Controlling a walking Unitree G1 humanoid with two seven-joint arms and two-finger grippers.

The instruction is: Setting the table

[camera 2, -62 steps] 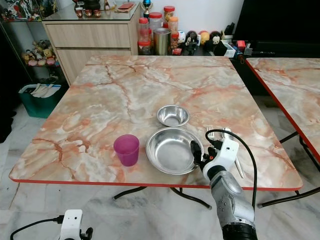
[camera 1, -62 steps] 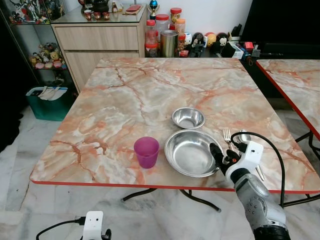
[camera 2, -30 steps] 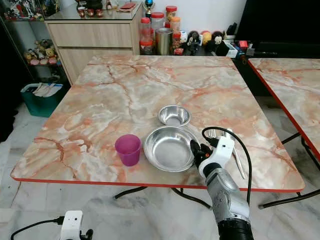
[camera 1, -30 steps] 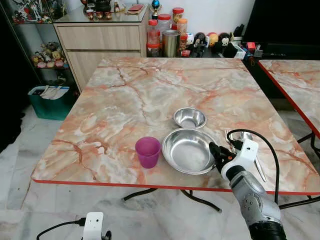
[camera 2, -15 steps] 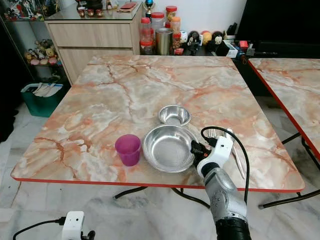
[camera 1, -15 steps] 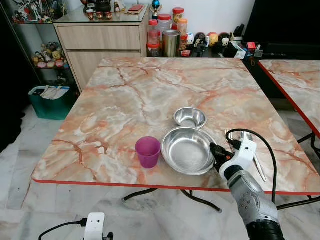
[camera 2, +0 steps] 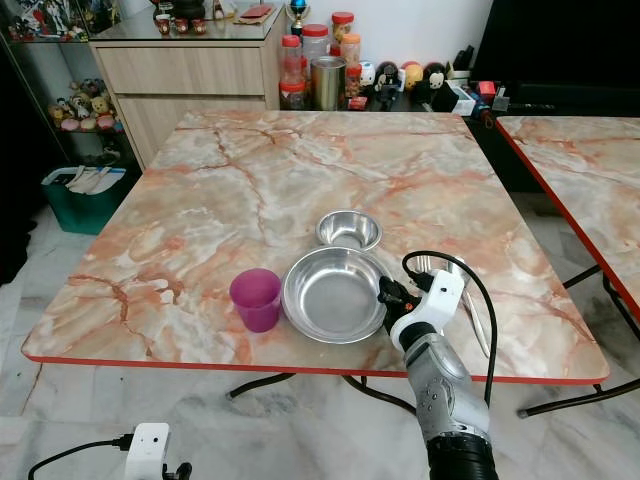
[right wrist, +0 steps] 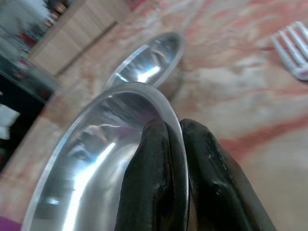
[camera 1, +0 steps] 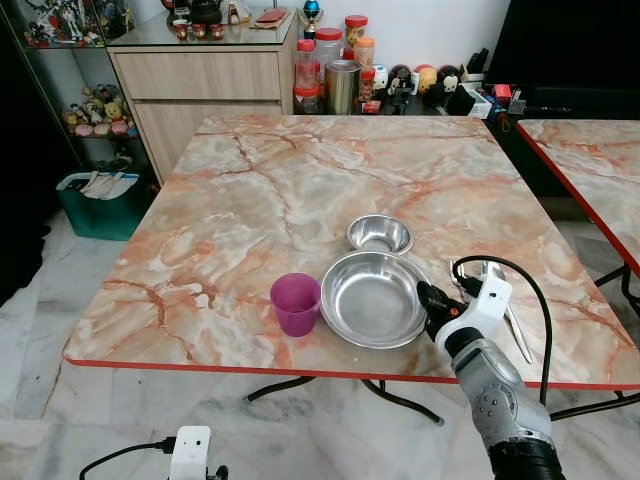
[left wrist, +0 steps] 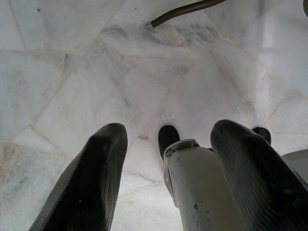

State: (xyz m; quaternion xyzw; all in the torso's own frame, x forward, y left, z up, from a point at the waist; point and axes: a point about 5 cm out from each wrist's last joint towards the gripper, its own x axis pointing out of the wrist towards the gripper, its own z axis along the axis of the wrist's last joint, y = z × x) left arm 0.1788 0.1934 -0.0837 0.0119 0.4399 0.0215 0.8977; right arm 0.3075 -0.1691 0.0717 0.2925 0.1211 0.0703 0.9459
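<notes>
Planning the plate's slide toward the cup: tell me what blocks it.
The right gripper is shut on the large steel plate's rim. No strip of bare table separates it from the purple cup.

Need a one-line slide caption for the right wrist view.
Right tool pinches the rim of the large steel plate, with a small steel bowl and fork beyond.

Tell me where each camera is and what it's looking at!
Left eye view: on the head, looking down at the marble table, purple cup, large steel plate; right arm at right.
Right eye view: beside it, same scene, small steel bowl.
Left wrist view: on the hanging left arm, facing the floor past the left gripper.
Right wrist view: on the right arm; right gripper pinches the plate's rim, a fork beyond.
Shared: plate and bowl appear in eye and right wrist views.
</notes>
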